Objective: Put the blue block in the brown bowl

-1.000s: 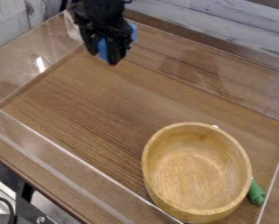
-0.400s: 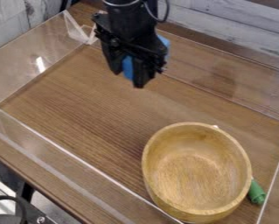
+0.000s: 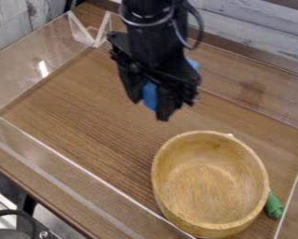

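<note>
- The round light-brown wooden bowl [image 3: 211, 185] has its mouth open upward, with no lid or cover over it.
- Bare brown wooden tabletop [image 3: 82, 117] lies to the left of the bowl — a flat stretch, free to pass across.
- Just beside the bowl's right rim sits a small green object [image 3: 275, 204] — in the way of a low pass on that side.
- A small pale bit [image 3: 230, 135] lies near the bowl's far rim.
- Clear, shiny side panels [image 3: 66, 175] edge the table at left.

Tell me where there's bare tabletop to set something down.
Bare wood lies left of the large round light-brown wooden bowl, toward the clear plastic side wall, and another patch beyond the bowl, right of the black tool. It's crowded at the bowl's right, where a small green object sits.
</note>
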